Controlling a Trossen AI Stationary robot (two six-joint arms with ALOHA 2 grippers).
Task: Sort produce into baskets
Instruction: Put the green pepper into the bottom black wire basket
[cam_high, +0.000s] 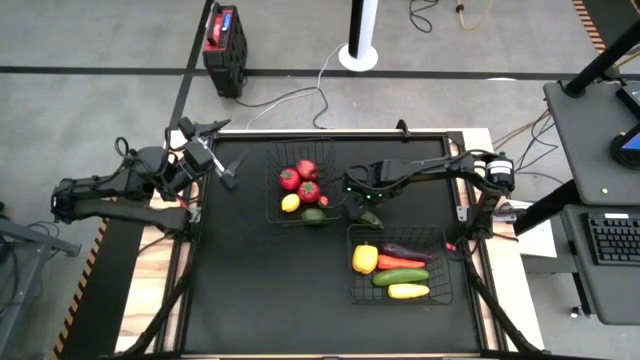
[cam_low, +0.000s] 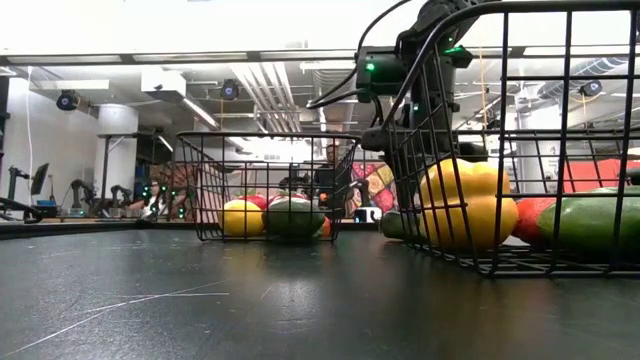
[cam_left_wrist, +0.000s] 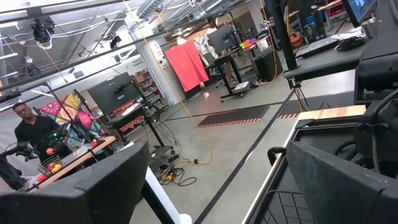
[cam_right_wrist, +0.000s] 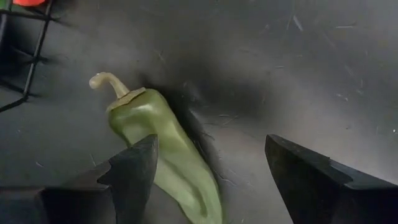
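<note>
Right gripper (cam_right_wrist: 208, 171) sits low over the black tabletop mat (cam_high: 260, 280), fingers spread apart, nothing clamped. A long pale-green toy pepper with a curled stem (cam_right_wrist: 165, 149) lies flat on the mat just beneath it, body running between the two fingers, closer to one finger (cam_right_wrist: 134, 171) than the other; touching or not, cannot tell. In the high view the same pepper (cam_high: 370, 217) shows under the gripper (cam_high: 358, 203), in the gap between the two black wire-grid baskets.

The far basket (cam_high: 275, 160) is just beside that gripper, holding three red round fruits (cam_high: 298, 175), a yellow lemon-like piece (cam_high: 290, 203) and a dark green piece (cam_high: 313, 214). The near basket (cam_high: 440, 232) is just on the gripper's other side, holding a yellow bell pepper (cam_high: 365, 258), a dark purple eggplant (cam_high: 405, 249), an orange-red carrot (cam_high: 400, 262), a green cucumber (cam_high: 400, 276) and a yellow squash-like piece (cam_high: 407, 291).

Left gripper (cam_high: 222, 172) waits raised at the mat's far left corner, well apart from both baskets, fingers wide, empty.
</note>
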